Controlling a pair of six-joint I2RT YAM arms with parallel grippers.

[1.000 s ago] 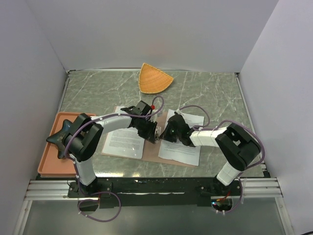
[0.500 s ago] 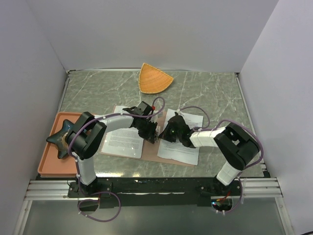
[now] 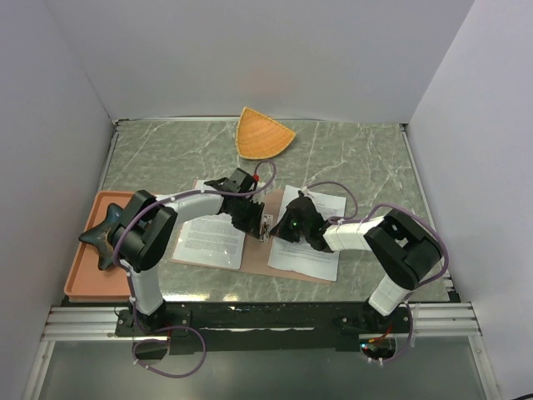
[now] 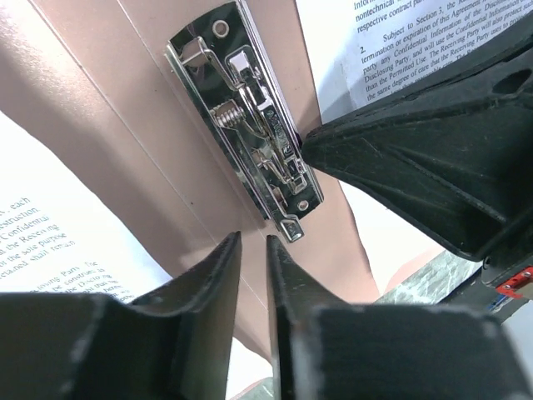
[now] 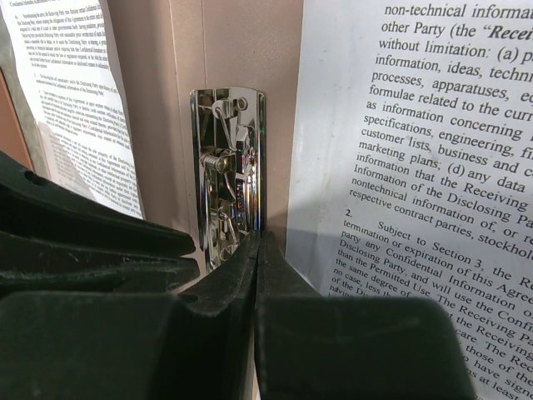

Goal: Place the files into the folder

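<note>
Now, at the folder's (image 4: 100, 108) metal clip (image 4: 250, 125) — left gripper (image 4: 251, 250) narrowly parted, empty; right gripper (image 5: 258, 246) pinched together.

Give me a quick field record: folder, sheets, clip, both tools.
folder: flat reddish-brown card folder, lying open
files: white printed paper sheets, left sheet and right sheet, one on each half
clip: small metal clip, near the middle fold, between the sheets
left tool: slightly open, empty, tips just short of the clip's end
right tool: shut, tips at the clip's edge
</note>
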